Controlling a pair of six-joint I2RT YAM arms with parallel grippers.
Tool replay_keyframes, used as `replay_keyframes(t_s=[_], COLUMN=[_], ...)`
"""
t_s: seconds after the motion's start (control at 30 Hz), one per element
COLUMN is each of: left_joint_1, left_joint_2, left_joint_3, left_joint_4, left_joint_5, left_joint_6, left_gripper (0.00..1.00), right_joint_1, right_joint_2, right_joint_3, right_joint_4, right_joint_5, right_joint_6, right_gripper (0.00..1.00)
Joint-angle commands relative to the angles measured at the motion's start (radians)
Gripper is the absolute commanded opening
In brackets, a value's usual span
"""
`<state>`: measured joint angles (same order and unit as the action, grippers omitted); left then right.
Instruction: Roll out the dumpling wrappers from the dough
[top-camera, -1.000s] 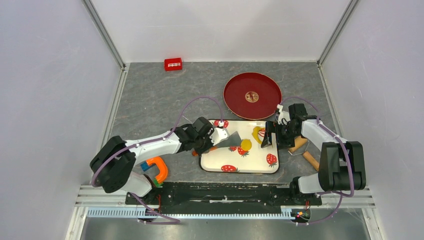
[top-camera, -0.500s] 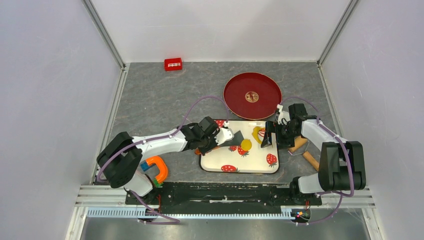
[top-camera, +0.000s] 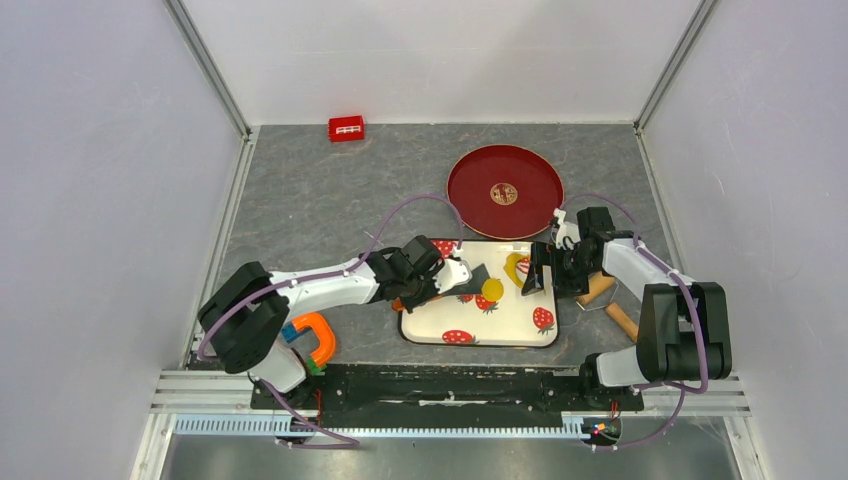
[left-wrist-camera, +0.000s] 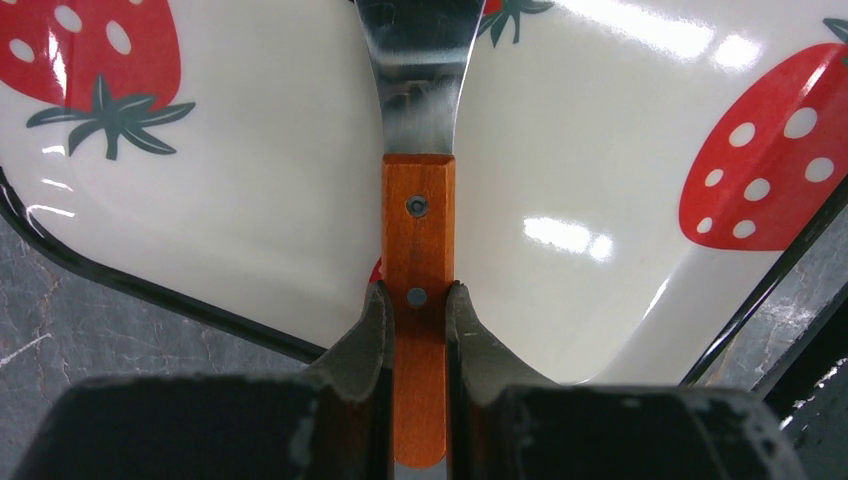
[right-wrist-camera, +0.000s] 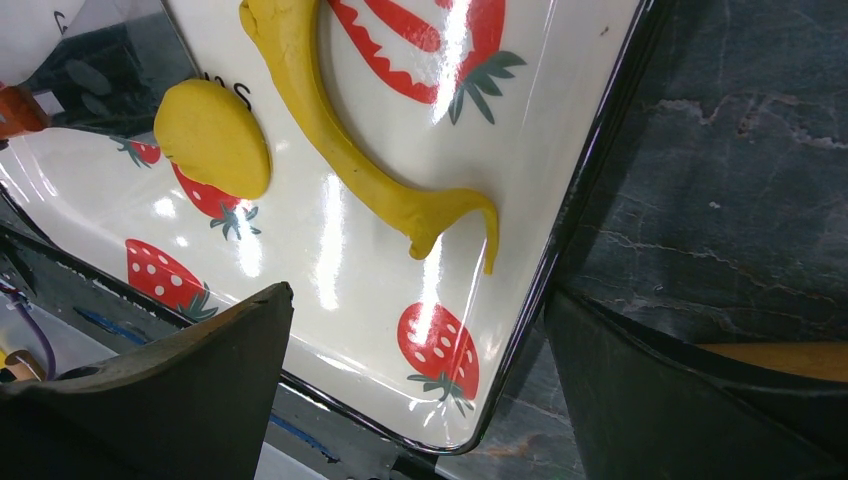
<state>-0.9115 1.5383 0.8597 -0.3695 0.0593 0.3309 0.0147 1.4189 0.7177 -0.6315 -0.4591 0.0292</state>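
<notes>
Grips scraper (left-wrist-camera: 418, 70) in left tool (left-wrist-camera: 418, 300), blade aimed rightward at yellow disc (top-camera: 491, 289) just beside its tip; holds right tool (right-wrist-camera: 420, 300) agape over tray (right-wrist-camera: 562, 230) edge

Robot lab enclosure: white panel walls (top-camera: 100, 230), aluminium corner posts (top-camera: 207, 68), grey mat tabletop (top-camera: 330, 200), black mounting rail (top-camera: 440, 386).

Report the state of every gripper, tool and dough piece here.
left gripper: shut on the spatula handle.
spatula: held, blade over the tray.
right gripper: open, straddling the tray's right edge.
dumpling wrapper: flat, round, lying on tray.
dough strip: ragged, curved, lying on tray.
</notes>
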Motion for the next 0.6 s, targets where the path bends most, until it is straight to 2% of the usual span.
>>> replay_keyframes(t_s=[0.0,0.57], left_joint_1=[-0.021,-0.027], left_joint_2=[0.035,0.051], left_joint_3=[0.058,0.12], left_joint_4=[-0.019,-0.021], left_joint_5=[0.029,0.102], left_joint_6=[0.053,0.015], left_gripper=[0.02,0.02], right_joint_1=[-0.002,-0.002], right_joint_2=[0.021,0.029], right_joint_3=[-0.003,0.008], right_joint_4=[0.023,0.022], right_joint_5=[-0.003,-0.006], right_joint_6=[-0.018,-0.017], right_gripper=[0.98,0.98])
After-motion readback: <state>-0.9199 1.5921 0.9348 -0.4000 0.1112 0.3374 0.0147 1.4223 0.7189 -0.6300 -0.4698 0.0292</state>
